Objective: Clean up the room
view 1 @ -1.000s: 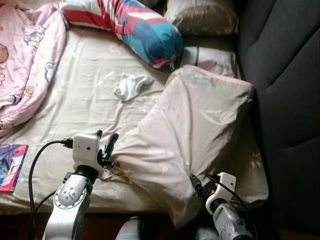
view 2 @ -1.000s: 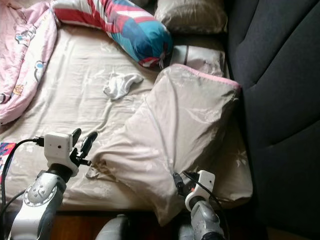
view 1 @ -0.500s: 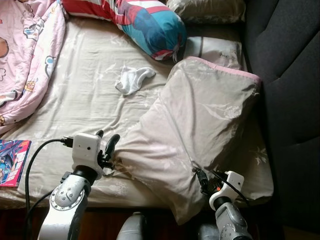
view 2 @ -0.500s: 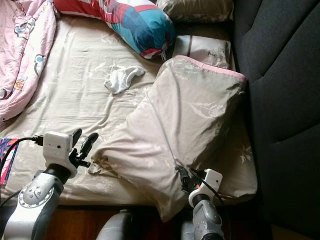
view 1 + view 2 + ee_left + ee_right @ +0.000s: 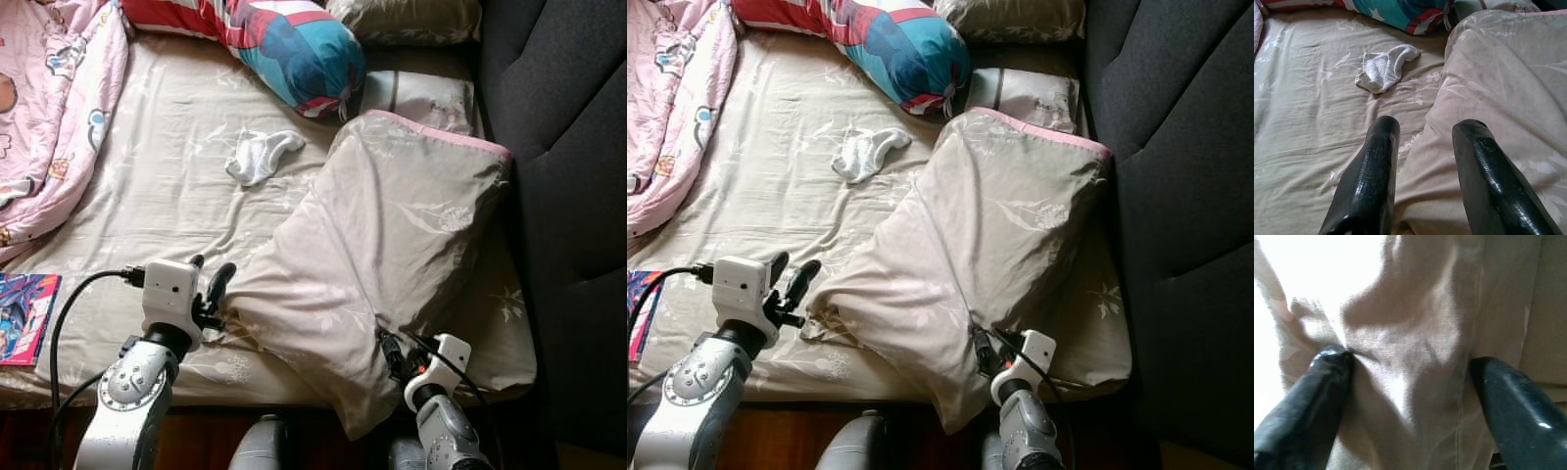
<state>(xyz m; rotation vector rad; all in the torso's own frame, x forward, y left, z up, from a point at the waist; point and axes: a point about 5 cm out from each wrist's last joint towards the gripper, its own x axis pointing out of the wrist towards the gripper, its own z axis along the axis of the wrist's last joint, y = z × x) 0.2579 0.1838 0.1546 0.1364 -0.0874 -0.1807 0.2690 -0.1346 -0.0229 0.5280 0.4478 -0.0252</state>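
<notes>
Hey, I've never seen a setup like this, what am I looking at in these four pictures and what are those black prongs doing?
This is a humanoid robot tidying a bed. The two wide pictures come from cameras in its head, looking down; the two close ones come from cameras on its wrists, looking along each gripper's two black fingers.

The left gripper has its fingers open at one corner of a big beige pillow. The right gripper has its fingers spread against the pillow's near edge; neither has closed on it.

Also on the beige sheet lie a white sock, a red and blue bolster, a pink blanket and a magazine. A dark headboard stands on the right.
</notes>
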